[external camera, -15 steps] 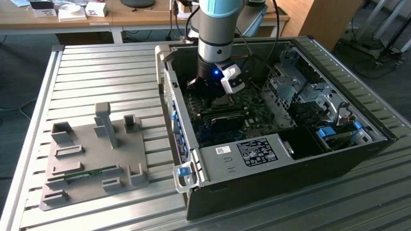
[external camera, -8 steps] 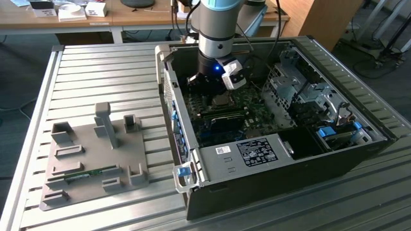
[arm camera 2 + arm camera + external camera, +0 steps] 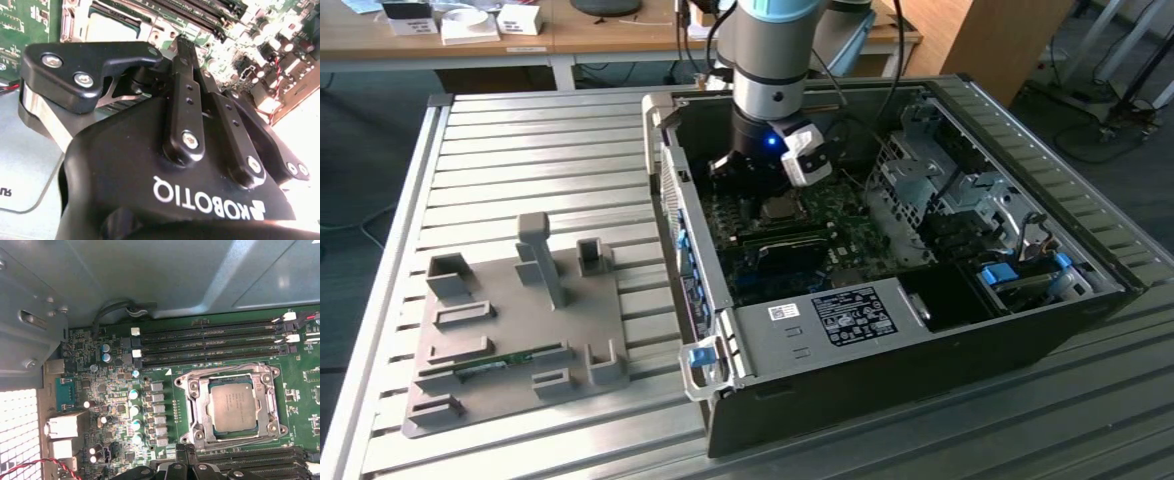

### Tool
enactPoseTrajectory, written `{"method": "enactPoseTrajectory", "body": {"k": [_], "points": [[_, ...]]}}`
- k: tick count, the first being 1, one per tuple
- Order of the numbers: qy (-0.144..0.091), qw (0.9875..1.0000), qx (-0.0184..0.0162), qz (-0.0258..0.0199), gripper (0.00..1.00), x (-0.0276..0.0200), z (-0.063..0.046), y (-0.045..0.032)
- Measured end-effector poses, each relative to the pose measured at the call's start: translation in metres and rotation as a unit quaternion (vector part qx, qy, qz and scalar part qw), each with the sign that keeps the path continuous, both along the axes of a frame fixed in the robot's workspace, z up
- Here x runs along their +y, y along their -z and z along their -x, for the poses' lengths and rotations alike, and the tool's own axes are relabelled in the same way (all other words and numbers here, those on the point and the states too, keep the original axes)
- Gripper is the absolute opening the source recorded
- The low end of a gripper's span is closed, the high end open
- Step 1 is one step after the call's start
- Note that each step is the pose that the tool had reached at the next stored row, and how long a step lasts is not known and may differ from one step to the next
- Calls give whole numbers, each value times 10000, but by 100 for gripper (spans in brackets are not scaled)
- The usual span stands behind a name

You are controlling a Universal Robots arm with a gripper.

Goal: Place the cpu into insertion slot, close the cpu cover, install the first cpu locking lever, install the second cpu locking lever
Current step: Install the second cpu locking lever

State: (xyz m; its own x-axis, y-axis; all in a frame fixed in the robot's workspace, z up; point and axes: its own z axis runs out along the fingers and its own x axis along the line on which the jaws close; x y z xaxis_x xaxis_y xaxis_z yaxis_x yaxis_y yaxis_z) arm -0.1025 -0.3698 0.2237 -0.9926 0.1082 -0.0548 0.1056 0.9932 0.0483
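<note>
The cpu (image 3: 234, 407), a silvery square chip, lies flat in the insertion slot (image 3: 200, 432) on the green motherboard. The cpu cover (image 3: 196, 399), a silvery frame with a window, lies down around the chip. I cannot tell the locking levers apart from the frame's edges. My gripper (image 3: 186, 449) hangs just beside the socket's edge, fingers together with nothing between them. In the second wrist view the black fingers (image 3: 182, 50) point down next to the socket with the cpu (image 3: 107, 30). In the exterior view the gripper (image 3: 744, 172) is inside the case, just above the cpu (image 3: 781, 207).
The black computer case (image 3: 881, 360) lies open on a slatted metal table (image 3: 547, 150). Long black memory slots (image 3: 210, 345) run beside the socket. Drive cages (image 3: 947, 200) fill the case's right side. A grey fixture plate (image 3: 520, 330) sits at the exterior view's left.
</note>
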Motion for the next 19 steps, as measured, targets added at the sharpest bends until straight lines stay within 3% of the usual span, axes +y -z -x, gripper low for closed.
{"method": "enactPoseTrajectory", "body": {"k": [6, 19], "points": [[-27, 10000, 0, -4, 11, 5, -43, 1], [-28, 10000, 0, -4, 11, 13, -339, 9]]}}
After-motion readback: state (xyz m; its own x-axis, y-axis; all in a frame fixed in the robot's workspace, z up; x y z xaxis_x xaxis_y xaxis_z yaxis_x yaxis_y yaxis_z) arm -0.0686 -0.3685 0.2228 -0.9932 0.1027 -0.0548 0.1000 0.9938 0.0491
